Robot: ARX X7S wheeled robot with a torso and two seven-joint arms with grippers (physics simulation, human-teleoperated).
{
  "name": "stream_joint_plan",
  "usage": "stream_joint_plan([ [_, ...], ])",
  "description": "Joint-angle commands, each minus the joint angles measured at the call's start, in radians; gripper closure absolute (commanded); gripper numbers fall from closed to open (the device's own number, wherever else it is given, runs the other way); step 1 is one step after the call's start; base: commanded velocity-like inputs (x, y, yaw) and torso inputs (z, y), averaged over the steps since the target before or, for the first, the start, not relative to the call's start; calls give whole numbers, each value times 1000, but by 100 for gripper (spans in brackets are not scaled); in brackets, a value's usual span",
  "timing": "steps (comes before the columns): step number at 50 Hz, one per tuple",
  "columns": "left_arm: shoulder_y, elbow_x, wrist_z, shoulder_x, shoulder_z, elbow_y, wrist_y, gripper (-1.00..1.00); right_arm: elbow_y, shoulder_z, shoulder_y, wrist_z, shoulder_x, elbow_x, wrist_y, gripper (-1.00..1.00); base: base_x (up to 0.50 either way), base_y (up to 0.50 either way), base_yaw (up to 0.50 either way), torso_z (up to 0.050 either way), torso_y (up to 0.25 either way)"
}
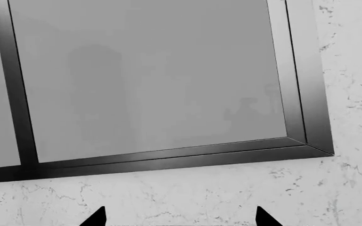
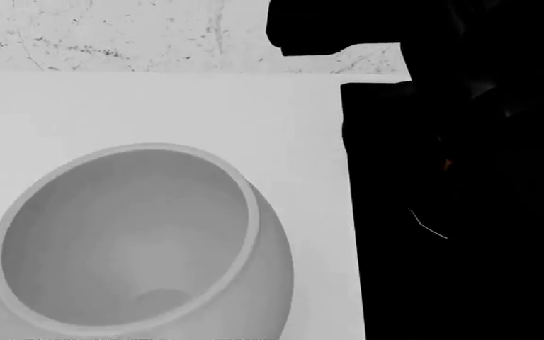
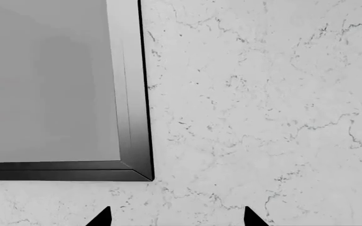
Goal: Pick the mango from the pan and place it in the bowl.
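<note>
The bowl (image 2: 130, 248), large, light grey and round-bellied, stands on a pale counter in the head view at lower left, its wide mouth showing nothing inside. To its right everything is black; a thin pale curved gleam there may be the rim of the pan (image 2: 428, 227). A tiny orange speck (image 2: 447, 164) above it may be the mango, too small to tell. Part of my black arm shows at upper right in the head view. My left gripper (image 1: 181, 219) and right gripper (image 3: 176, 217) are both open, with nothing between their fingertips, and face a marbled wall.
A dark-framed grey window pane (image 1: 149, 80) fills much of the left wrist view, and its corner (image 3: 49, 84) shows in the right wrist view. The black stovetop area (image 2: 480, 283) borders the counter's right edge. A marbled backsplash (image 2: 111, 35) runs behind the counter.
</note>
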Motion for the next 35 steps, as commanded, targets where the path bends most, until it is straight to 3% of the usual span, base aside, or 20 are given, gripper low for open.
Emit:
stream_joint_plan([
  [1, 38, 14, 2, -16, -23, -4, 24, -100, -8, -11, -6, -5, 16, -4, -8, -100, 0, 0, 0, 0, 0],
  [9, 75, 22, 8, -35, -43, 0, 39, -100, -1, -20, -9, -6, 18, -8, -16, -100, 0, 0, 0, 0, 0],
  [20, 370, -69, -80, -145, -341, 58, 79, -100, 7, -27, -5, -1, 25, -6, -23, -100, 0, 0, 0, 0, 0],
  [27, 562, -47, -65, -127, -508, 107, 89, -100, 14, -26, -5, 4, 42, 2, -18, -100, 0, 0, 0, 0, 0],
  [35, 653, -51, -61, -117, -623, 123, 91, -100, 55, -29, -2, 37, 55, 24, 4, -100, 0, 0, 0, 0, 0],
])
